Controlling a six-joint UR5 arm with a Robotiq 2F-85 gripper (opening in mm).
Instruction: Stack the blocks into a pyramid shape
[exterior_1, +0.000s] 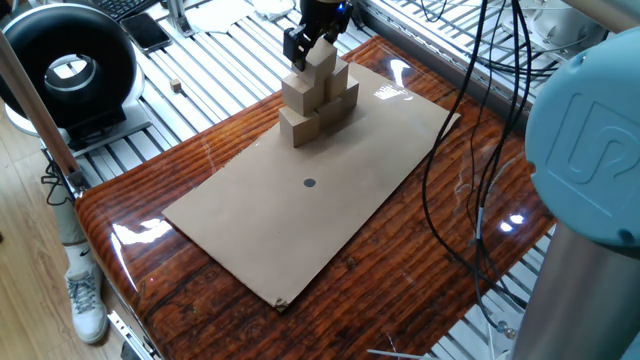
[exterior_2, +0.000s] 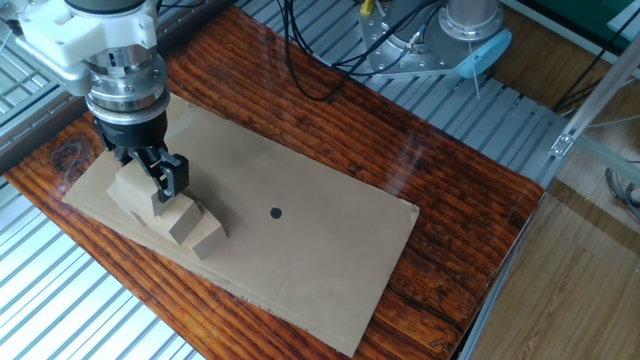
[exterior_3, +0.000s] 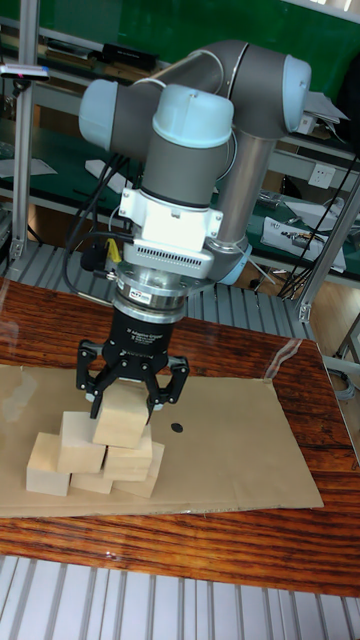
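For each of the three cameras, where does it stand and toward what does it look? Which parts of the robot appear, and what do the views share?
One fixed view: high, off one long side, looking down the cardboard sheet to the blocks at its far end; gripper at top, blurred arm housing at right.
The other fixed view: high, from the opposite side; blocks near left, wrist and gripper visible.
Tall fixed view: low, facing the arm; gripper closed on the top block.
All three share the blocks, sheet and gripper.
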